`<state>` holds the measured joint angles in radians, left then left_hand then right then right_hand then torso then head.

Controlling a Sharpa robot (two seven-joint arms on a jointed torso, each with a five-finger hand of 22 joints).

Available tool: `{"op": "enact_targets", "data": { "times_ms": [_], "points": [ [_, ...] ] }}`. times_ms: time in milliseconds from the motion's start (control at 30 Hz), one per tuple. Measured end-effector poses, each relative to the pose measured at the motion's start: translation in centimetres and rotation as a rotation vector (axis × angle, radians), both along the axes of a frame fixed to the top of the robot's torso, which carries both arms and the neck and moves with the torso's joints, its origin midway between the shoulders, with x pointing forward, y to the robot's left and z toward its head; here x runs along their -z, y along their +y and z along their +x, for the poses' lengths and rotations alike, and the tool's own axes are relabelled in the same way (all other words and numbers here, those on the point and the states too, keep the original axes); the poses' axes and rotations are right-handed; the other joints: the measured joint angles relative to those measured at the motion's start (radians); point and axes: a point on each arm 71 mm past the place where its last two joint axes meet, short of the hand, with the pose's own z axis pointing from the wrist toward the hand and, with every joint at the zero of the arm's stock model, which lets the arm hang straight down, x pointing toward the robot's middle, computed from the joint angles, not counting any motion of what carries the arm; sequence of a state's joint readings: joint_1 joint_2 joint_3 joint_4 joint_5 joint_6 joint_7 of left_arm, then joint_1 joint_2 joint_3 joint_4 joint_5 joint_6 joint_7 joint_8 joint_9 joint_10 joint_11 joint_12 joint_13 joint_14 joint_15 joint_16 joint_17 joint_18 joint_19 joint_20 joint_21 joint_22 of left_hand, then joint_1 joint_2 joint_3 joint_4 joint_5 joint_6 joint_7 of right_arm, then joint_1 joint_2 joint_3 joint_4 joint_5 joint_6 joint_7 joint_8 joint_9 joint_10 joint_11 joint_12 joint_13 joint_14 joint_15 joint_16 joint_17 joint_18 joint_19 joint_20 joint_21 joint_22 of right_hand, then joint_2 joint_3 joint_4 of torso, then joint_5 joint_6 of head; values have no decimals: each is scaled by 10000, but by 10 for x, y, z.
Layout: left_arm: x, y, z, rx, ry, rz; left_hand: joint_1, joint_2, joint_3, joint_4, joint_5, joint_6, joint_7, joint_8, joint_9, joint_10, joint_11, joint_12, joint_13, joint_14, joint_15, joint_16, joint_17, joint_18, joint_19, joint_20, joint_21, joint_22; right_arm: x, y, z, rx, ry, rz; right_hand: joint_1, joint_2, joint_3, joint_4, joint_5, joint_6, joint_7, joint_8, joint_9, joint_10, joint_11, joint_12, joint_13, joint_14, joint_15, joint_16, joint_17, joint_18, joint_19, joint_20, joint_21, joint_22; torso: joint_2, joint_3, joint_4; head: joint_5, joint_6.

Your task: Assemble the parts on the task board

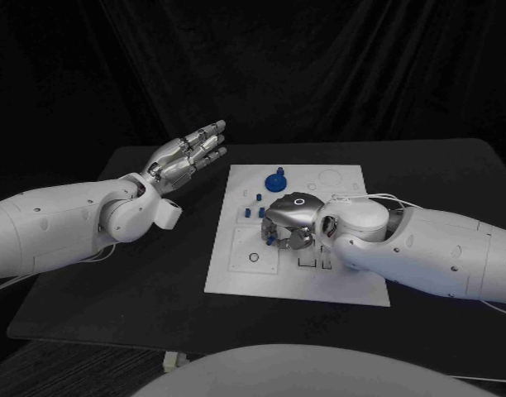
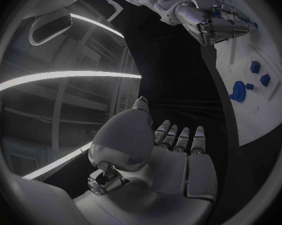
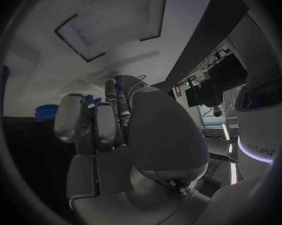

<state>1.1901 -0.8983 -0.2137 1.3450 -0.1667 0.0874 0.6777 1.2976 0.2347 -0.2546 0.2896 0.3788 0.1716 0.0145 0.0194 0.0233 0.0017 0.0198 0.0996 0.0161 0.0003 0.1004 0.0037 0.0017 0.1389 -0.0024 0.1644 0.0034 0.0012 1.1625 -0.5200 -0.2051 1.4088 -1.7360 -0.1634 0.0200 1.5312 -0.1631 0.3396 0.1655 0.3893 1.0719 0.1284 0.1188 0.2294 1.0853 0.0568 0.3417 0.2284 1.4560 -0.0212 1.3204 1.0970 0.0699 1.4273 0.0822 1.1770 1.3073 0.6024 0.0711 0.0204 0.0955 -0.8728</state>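
The white task board (image 1: 236,269) lies in the middle of the black table. My right hand (image 1: 291,219) hovers low over its centre with fingers curled down towards the plate. Something blue (image 1: 274,237) shows among the fingertips, but I cannot tell whether it is held. The right wrist view shows those curled fingers (image 3: 97,122) against the board (image 3: 85,50). A round blue knob-like part (image 1: 277,178) stands at the board's far edge, with small blue parts (image 1: 250,211) beside it. My left hand (image 1: 188,157) is raised left of the board, fingers straight and apart, holding nothing.
In the left wrist view the round blue part (image 2: 239,91) and two small blue parts (image 2: 260,72) sit on the board (image 2: 266,110), beyond my flat left hand (image 2: 172,150). The right hand (image 2: 213,22) is farther along. Bare table (image 1: 122,289) lies left of the board.
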Motion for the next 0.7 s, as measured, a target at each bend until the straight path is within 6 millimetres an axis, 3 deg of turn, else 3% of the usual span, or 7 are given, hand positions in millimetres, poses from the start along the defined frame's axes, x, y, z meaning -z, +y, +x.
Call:
{"op": "enact_targets", "data": {
  "times_ms": [133, 200, 467, 700],
  "points": [
    [0, 0, 0, 11, 5, -5, 65, -16, 5, -5, 74, 0, 0, 0, 0, 0, 0, 0, 0, 2, 71, 0, -1, -1, 37, 37, 0, 0, 0, 0, 0, -6, -2, -8, -30, -29, 28, -28, 0, -42, 1, -52, 0, 0, 0, -39, -11, 0, 0, -2, -22, 0, 0, 0, -50, 0, 0, -1, 0, 1, 0],
    [0, 0, 0, 17, 9, -8, 83, 2, 29, -29, 113, 0, 0, 0, 0, 0, 0, 0, 0, 2, 71, 0, -2, -1, 36, 37, 0, 1, 1, 0, 0, -9, 12, -25, -110, -77, 91, -91, -70, -377, -31, -222, -41, -56, 55, -108, -47, -35, 35, -49, -76, 0, -37, 37, -132, 0, 0, -1, 0, -9, 0],
    [0, 0, 0, 46, 21, -21, 213, -31, 57, -57, 219, 108, 107, 38, 20, 0, 0, 0, 0, 2, 70, 0, -9, -1, 7, 65, 0, 1, 3, 0, -1, -15, 82, -130, -344, -103, 193, -137, -389, -1036, -364, -438, -114, -409, 174, -206, -89, -161, 161, -148, -282, 0, -143, 143, -389, 8, -1, -1, -1, -9, 0],
    [1, -1, 0, 73, 35, -33, 264, 1, 84, -84, 306, 169, 168, 38, 27, 0, 1, 0, 0, 2, 70, 0, -9, 0, 1, 72, 0, 2, 3, 0, -1, -6, 100, -159, -595, -142, 275, -220, -707, -2157, -704, -516, -360, -675, 259, -205, -81, -230, 230, -148, -384, 100, -215, 216, -466, 7, -2, -1, -3, -15, 0]
  ]
}}
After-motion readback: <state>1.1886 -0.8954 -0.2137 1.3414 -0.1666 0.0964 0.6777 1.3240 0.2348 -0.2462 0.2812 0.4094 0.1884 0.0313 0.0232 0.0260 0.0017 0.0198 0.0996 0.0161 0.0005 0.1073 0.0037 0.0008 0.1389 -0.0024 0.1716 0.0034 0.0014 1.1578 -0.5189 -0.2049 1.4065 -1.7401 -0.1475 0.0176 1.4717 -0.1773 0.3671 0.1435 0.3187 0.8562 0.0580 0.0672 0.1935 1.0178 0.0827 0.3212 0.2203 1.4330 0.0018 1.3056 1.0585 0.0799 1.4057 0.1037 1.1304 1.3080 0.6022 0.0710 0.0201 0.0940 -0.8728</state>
